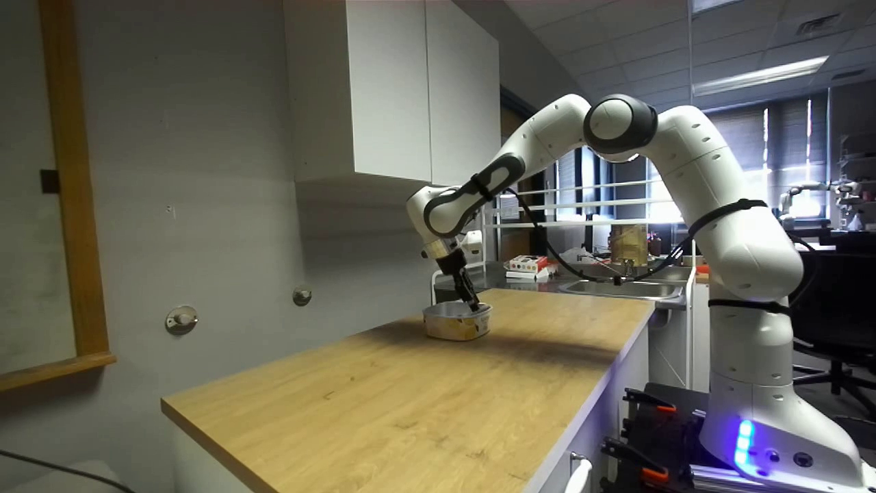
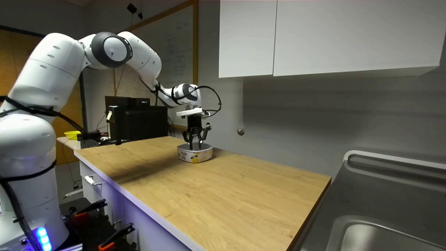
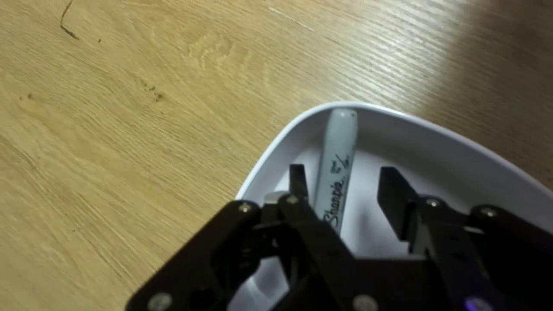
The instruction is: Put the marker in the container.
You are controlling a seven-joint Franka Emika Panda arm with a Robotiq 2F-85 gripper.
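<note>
The tool [image 3: 344,183] is spread wide, with nothing pinched. Between its tips the marker [image 3: 339,160] can be seen, laid inside the container [image 3: 402,140], one end near the corner rim. It would likely be felt as light, stiff and slippery; if lifted, it is best held around its middle. Underneath, the counter [image 3: 173,116] is seen.

One marker [image 3: 336,172], one container [image 2: 195,157], one tool [image 3: 342,183]

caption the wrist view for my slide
Marker in the container, seen between the fingers of the open gripper.
</note>
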